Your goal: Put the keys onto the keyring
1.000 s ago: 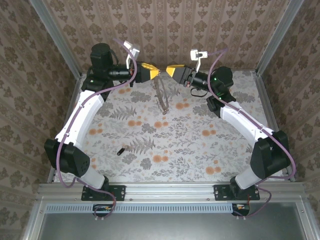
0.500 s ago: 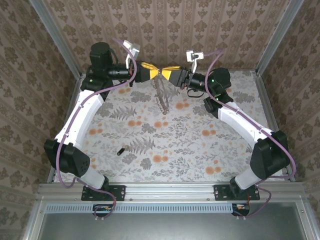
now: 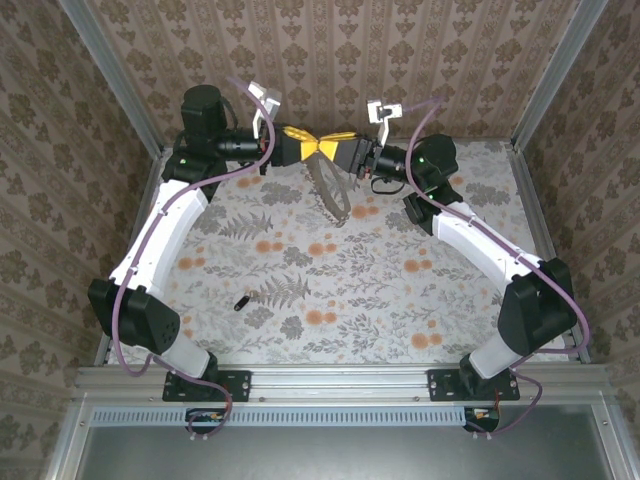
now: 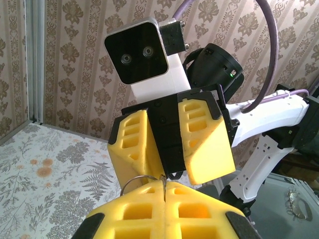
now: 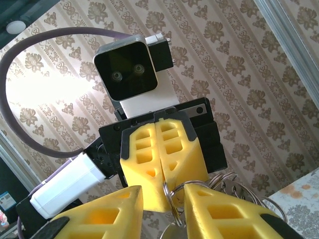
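Raised at the back of the table, my left gripper (image 3: 306, 145) is shut on the top of the keyring (image 3: 332, 190), a thin toothed-looking hoop that hangs below it. In the left wrist view the ring's wire (image 4: 134, 180) is pinched in the seam of the left gripper (image 4: 164, 183). My right gripper (image 3: 330, 148) faces it tip to tip. Its jaws stand apart on either side of the keyring's wire (image 5: 170, 196), and the right gripper (image 5: 162, 191) is not closed on it. One small dark key (image 3: 240, 302) lies on the table, far from both grippers.
The floral table (image 3: 380, 280) is bounded by patterned walls and an aluminium frame (image 3: 120, 90). Purple cables (image 3: 150, 240) run along both arms. More loops of the ring bunch (image 5: 239, 186) hang beside my right finger.
My right gripper has moved left until its fingers straddle the ring held by the left gripper, and its jaws have narrowed slightly. The hanging hoop has swung a little to the right.
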You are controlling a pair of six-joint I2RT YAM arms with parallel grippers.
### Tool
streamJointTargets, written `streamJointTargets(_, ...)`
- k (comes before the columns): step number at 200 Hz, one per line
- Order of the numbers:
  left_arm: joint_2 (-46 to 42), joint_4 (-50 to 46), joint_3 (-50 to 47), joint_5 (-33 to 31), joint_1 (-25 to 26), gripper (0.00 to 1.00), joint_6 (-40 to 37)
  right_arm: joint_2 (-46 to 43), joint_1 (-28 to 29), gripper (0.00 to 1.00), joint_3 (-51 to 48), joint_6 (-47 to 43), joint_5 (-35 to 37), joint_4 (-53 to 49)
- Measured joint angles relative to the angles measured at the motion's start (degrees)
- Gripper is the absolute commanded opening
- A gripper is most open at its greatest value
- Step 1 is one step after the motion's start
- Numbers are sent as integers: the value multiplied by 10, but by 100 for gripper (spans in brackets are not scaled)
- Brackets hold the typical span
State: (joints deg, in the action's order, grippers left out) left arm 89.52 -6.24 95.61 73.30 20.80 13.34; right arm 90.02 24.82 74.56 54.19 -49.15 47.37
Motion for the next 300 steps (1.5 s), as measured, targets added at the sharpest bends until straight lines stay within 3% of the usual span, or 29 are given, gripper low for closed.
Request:
streamJointTargets(31,0,-3,5,0,1,0,-2,5,3,17,5,0,-8,-4)
streamJointTargets(54,0,-6,5,0,0,0,-2,5,2,0,5,-4,-10,-6)
streamJointTargets(70,0,-10,5,0,-2,0,-2,5,2,0,5,-11,-10,-10)
streamJointTargets(101,0,-11,7,-8,-2,38,-4,5,-1,0,5,-30,-4,-24)
streamJointTargets(133,-14,24,-10,-48,-15,46,22,5,-14,0,5,-31,-4,-24)
streamJointTargets(169,-42,95,-57,-85,-35,43,80,5,-27,0,4,-18,5,22)
streamJointTargets(191,-47,153,-87,-99,-33,37,128,5,-30,0,3,-1,21,65)
streamJointTargets(227,-45,239,-120,-120,-19,36,207,20,-29,0,3,38,55,156)
streamJointTargets(300,-43,341,-123,-139,10,31,273,86,-28,0,11,102,101,222)
